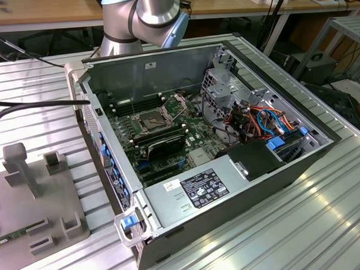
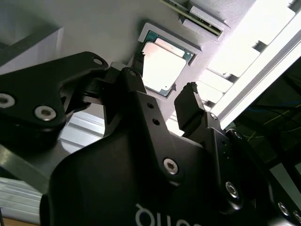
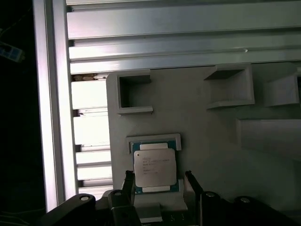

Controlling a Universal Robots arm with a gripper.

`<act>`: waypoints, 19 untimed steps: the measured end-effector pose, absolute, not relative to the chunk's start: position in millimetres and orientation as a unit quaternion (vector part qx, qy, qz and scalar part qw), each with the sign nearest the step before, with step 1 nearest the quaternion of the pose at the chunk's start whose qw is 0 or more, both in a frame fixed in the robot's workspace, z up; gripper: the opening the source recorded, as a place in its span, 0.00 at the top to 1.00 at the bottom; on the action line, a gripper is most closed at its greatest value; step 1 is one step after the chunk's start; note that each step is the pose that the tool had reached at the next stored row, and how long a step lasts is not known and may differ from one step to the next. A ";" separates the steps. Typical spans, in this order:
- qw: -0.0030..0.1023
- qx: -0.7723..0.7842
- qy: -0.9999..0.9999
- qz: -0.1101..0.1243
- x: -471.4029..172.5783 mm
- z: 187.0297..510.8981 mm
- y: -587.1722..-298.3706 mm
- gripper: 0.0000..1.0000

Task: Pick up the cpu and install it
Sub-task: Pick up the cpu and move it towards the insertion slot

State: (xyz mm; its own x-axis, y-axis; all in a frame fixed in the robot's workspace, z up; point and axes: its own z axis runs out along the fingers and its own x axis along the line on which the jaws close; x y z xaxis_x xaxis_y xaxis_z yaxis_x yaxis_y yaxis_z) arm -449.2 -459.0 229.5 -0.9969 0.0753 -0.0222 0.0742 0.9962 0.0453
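The cpu (image 3: 155,167) is a small square chip with a dull silver top. It lies flat in a shallow framed pocket of the grey fixture plate (image 3: 211,141). My gripper (image 3: 160,182) hangs over it, open, with one black finger (image 3: 128,181) on each side of the chip and a gap between each finger and the chip's edge. In the second wrist view the cpu (image 2: 162,66) shows between the same two fingertips (image 2: 189,92) of the gripper (image 2: 163,75). Nothing is held.
In the exterior view an open computer case (image 1: 230,186) lies on the ribbed aluminium table, its dark square socket (image 1: 151,119) uncovered with the metal bracket (image 1: 177,99) hinged up. Raised blocks and pockets (image 3: 134,92) stand on the fixture plate (image 1: 27,195). The table's edge rail (image 3: 54,103) runs close by.
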 end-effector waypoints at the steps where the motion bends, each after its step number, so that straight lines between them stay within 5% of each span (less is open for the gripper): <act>1: 0.012 0.037 0.999 0.022 -449.2 229.0 -459.0 0.46; 19: 0.012 0.037 0.999 0.022 -449.3 223.2 -459.0 0.46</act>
State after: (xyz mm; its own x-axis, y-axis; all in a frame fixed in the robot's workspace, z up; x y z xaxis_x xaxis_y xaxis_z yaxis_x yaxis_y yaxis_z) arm -449.3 -459.0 223.2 -0.9969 0.0753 -0.0218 0.0742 0.9962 0.0449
